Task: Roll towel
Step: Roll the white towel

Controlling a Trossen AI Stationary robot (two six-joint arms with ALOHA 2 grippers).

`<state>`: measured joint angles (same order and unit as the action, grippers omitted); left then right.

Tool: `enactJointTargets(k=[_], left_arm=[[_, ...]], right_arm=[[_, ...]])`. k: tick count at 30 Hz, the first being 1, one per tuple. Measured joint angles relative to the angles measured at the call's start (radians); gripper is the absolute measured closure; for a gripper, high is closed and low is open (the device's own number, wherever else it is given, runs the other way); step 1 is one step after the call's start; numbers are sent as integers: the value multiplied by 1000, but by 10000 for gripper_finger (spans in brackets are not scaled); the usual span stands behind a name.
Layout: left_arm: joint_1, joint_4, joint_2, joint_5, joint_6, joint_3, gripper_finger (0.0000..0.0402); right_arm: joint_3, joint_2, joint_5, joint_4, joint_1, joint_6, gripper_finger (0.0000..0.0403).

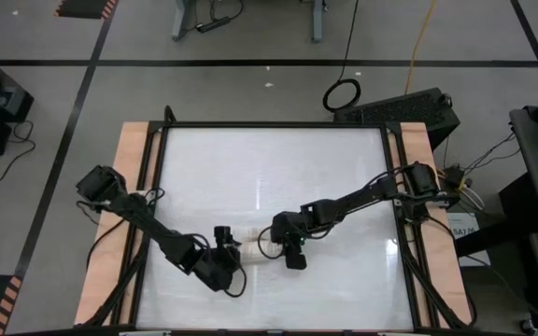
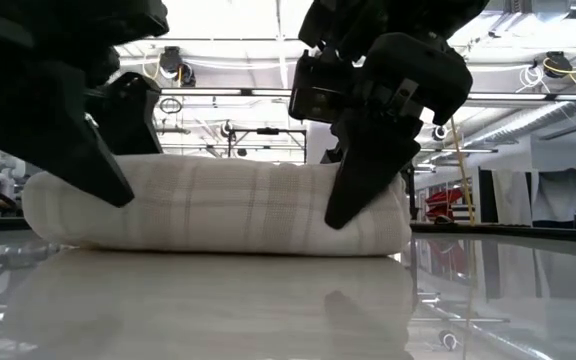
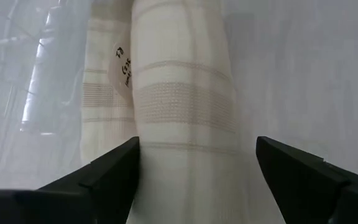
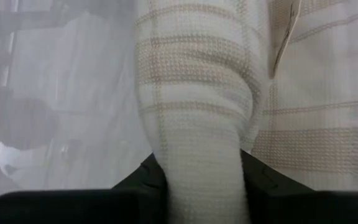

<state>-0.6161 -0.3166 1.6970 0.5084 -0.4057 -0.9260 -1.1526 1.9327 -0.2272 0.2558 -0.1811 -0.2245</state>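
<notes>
Table (image 1: 344, 187) | towel (image 2: 218, 205) rolled, ends hidden | left hand (image 3: 194, 180) apart | right hand (image 4: 197, 177) pinching towel fold

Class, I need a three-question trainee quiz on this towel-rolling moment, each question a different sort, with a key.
1. True or false: the towel lies flat and unrolled on the table.
2. Which gripper pinches a fold of the towel? A) left gripper B) right gripper
3. Fill in: the left gripper's fingers stand ____ on either side of the roll.

Key: 1 false, it is already a roll; 2 B; 3 open.
</notes>
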Motion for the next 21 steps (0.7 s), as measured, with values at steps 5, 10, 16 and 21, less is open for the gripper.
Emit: enactJointTargets(k=[5,10,16,21], left_arm=[[11,0,4,-6,-8,0,136],[18,-28,-4,-23,-33,-1,251],[28,-31,-4,-48,-33,-2,361],[74,-29,-5,-146,-85,-3,361]], right_arm=[[1,0,-17,1,5,0,307],[1,0,-13,1,5,0,304],[1,0,-7,3,-5,29,277],[1,-10,64,21,-34,88,234]])
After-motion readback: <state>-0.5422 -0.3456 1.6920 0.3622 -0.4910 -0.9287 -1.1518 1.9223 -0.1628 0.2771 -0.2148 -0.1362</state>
